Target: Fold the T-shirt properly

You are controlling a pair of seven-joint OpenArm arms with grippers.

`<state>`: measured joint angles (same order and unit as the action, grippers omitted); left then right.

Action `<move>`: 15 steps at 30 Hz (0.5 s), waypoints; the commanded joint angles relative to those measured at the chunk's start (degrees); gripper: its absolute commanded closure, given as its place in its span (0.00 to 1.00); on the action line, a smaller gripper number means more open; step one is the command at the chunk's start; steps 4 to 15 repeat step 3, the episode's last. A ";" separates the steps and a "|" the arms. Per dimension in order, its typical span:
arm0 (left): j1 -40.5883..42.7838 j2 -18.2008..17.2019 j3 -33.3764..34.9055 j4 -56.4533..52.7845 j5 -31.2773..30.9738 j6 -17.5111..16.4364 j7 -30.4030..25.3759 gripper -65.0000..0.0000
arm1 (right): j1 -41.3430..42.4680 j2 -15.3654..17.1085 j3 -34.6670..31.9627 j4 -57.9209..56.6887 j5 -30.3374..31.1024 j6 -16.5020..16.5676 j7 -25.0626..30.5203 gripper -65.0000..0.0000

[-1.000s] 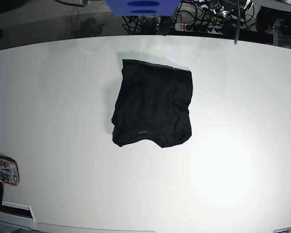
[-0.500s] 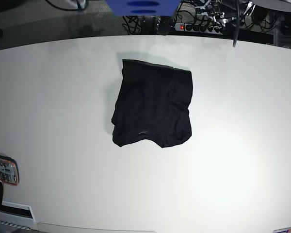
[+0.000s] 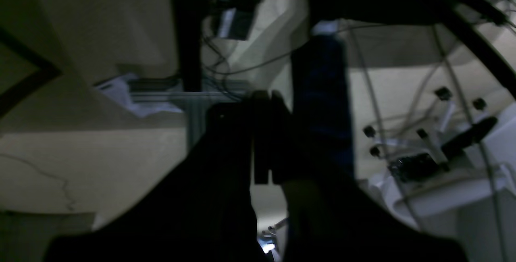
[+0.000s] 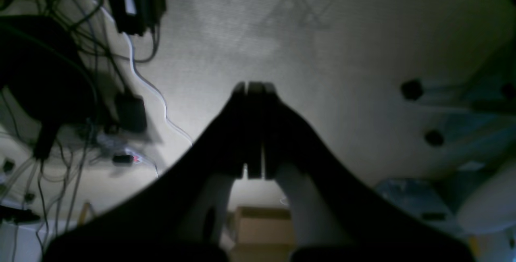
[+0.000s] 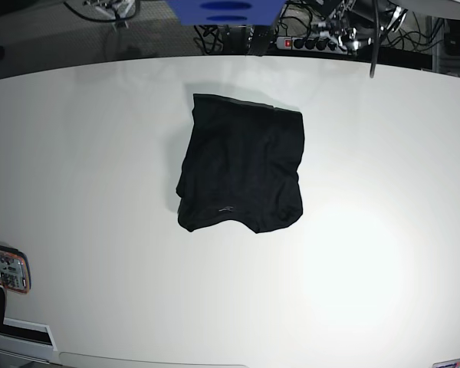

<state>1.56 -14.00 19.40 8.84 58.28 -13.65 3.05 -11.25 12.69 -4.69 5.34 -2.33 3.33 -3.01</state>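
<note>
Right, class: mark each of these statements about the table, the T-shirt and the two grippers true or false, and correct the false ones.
1. The T-shirt lies folded into a compact block on the white table. True.
2. The left gripper is clamped on a sleeve. False: it is shut on nothing and looks out at cables and floor, away from the table.
3. The right gripper is shut and empty. True.
4. In the base view both arms reach over the cloth. False: no arm shows above the table there.
5. The T-shirt hangs over the table edge. False: it lies flat, well inside the tabletop.
</note>
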 commanded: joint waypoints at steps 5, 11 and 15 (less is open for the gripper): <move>0.33 -0.29 0.07 2.02 0.05 0.07 0.42 1.00 | 2.59 0.81 -0.10 -0.11 -0.09 -0.21 0.06 1.00; 0.33 -0.29 0.07 2.02 0.05 0.07 0.42 1.00 | 2.59 0.81 -0.10 -0.11 -0.09 -0.21 0.06 1.00; 0.33 -0.29 0.07 2.02 0.05 0.07 0.42 1.00 | 2.59 0.81 -0.10 -0.11 -0.09 -0.21 0.06 1.00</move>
